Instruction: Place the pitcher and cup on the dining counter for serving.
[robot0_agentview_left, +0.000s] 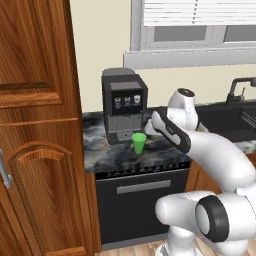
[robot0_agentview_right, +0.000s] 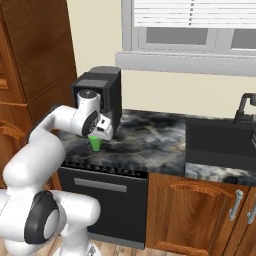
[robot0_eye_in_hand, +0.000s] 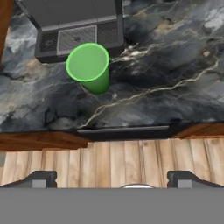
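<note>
Cup (robot0_agentview_left: 139, 142) stands upright on marbled bench (robot0_agentview_left: 100, 155), just before coffee machine (robot0_agentview_left: 123, 105). End effector (robot0_eye_in_hand: 112, 180) hovers above it, jaws spread wide, holding nothing. Cup not yet picked up; carrying it and the pitcher to the dining counter remains.

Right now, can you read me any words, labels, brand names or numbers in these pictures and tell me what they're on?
No text can be read.
The coffee machine has three small panels on its front; their marks are too small and blurred to read.
The cup is plain green, with no label.
The marbled counter, the dishwasher front and the cabinets carry no writing.
</note>
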